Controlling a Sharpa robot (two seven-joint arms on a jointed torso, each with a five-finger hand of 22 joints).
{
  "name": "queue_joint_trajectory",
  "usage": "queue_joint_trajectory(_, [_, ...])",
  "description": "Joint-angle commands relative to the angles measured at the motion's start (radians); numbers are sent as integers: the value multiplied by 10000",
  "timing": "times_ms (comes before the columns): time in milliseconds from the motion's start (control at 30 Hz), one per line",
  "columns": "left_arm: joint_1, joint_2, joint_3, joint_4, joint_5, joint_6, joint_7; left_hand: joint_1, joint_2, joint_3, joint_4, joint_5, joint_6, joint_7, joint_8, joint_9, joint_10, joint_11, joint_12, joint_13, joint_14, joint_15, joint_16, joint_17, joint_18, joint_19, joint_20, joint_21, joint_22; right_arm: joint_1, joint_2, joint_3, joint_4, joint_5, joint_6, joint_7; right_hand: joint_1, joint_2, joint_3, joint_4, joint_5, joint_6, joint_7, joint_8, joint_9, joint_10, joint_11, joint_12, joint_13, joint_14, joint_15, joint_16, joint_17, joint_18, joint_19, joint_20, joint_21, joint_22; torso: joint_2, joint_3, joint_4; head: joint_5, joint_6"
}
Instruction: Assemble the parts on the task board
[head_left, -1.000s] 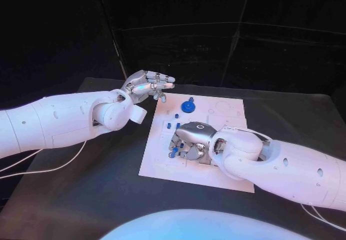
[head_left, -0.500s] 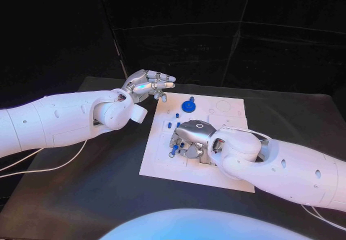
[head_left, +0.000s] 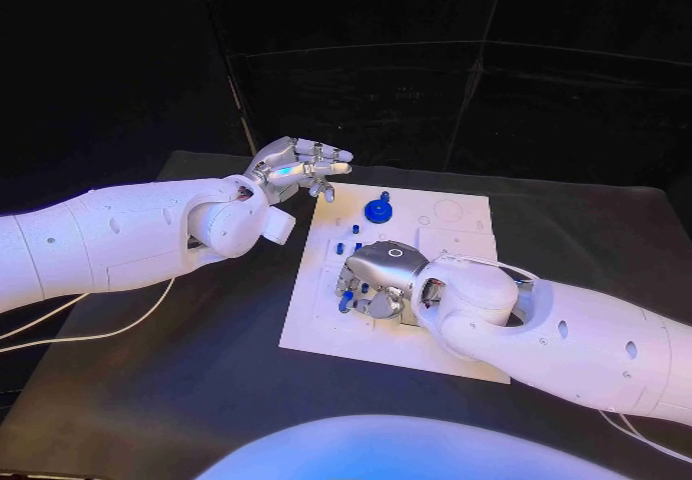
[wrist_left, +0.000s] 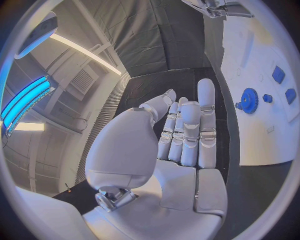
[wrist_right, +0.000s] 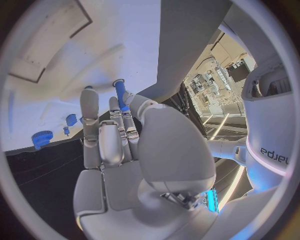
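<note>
Parts: smooth blue peg (wrist_right: 119, 94) pinched by right hand (head_left: 387, 272); toothed gear (head_left: 376, 211); left hand (head_left: 299, 168) spread, empty.

The head cam sits up high and looks down over the whole table (head_left: 173, 400), with the board (head_left: 389, 330) in the middle and both arms coming in from the sides. The left wrist cam sits right behind the left hand (wrist_left: 181, 135), looking out along its fingers; it catches the board's (wrist_left: 262, 120) far end off to one side, with the blue gear (wrist_left: 249, 100), which the head view has too (head_left: 378, 211). The right wrist cam sits just behind the right hand (wrist_right: 115, 145), very close to the board (wrist_right: 94, 55), facing down onto it. It shares that gear (wrist_right: 42, 138) with the other two.
</note>
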Motion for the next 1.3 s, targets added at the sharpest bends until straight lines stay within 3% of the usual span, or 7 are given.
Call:
queue_joint_trajectory(33, [20, -4, 7, 24, -12, 25, 23, -20, 82, -65, 6, 45, -14, -6, 43, 1, -73, 21, 69, 9, 10, -32, 58, 0, 139, 47, -29, -58, -17, 8, 4, -1, 8, -55, 10, 16, -118, 3, -28, -52, 30, -6, -9, -12, 17, 29, 46, -65, 7, 236, 5, 51, 13, 39, -64, 31, -25, -6, -4, 2, 4, 8, -6])
queue_joint_trajectory(1067, [36, -17, 8, 62, -12, 47, 13, -20, 82, -65, 6, 45, -14, -6, 43, 1, -73, 21, 69, 9, 10, -32, 58, 0, 139, 47, -29, -58, -17, 0, 159, -2, -81, -284, 313, -275, -237, -31, -69, -93, -1, -62, 6, -35, 9, -15, 62, -138, -4, 206, 13, 6, -75, 59, -157, 36, -110, -149, -13, 4, 7, 61, -79])
queue_joint_trajectory(1300, [38, -6, 8, 55, -12, 50, 8, -20, 82, -65, 6, 45, -14, -6, 43, 1, -73, 21, 69, 9, 10, -32, 58, 0, 139, 47, -29, -58, -17, 0, 237, -10, -144, -348, 337, -338, -651, -332, -276, -52, 78, -511, 186, -66, -25, -699, 266, -243, -33, 171, 183, -49, -183, 58, -259, 165, -202, -274, -13, 3, -6, 53, -67])
